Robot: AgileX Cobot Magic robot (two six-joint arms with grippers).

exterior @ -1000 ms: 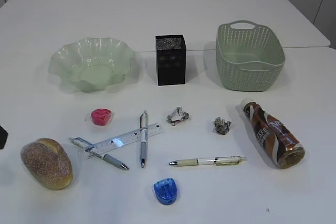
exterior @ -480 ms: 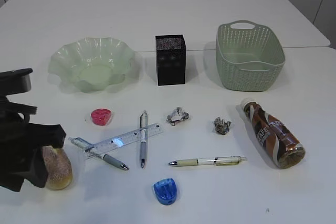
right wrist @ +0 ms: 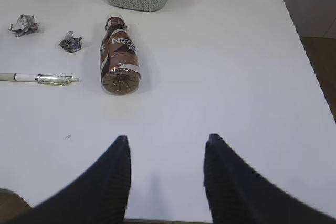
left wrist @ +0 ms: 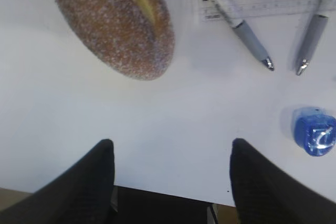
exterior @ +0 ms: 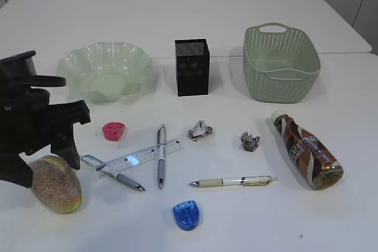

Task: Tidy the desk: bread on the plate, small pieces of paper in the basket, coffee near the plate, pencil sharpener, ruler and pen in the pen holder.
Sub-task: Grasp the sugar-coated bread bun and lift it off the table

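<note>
Arriving: left arm [exterior: 35, 128], higher a second ago, now hangs over the bread [exterior: 56, 184] at 8 o'clock.
Left claw [left wrist: 170, 174]: apart, empty.
Right claw [right wrist: 164, 174]: apart, empty.
Meaning: bread-to-plate [exterior: 103, 72] likely begins.

A smooth, matt white desk [exterior: 236, 22] carries mixed finishes. At ten o'clock, the plate [exterior: 105, 70] is translucent pale green plastic, glossy at its ruffled rim. At twelve, the holder [exterior: 192, 67] is black metal mesh. At two, the basket [exterior: 280, 63] is matt woven-pattern plastic. The bread [exterior: 56, 184], at eight, has a rough, sugar-speckled crust. The ruler [exterior: 140, 157] is clear plastic; the papers [exterior: 200, 130] crumpled and grey; the coffee [exterior: 307, 149] bottle shiny-labelled; the sharpener [exterior: 186, 215] glossy blue plastic.
</note>
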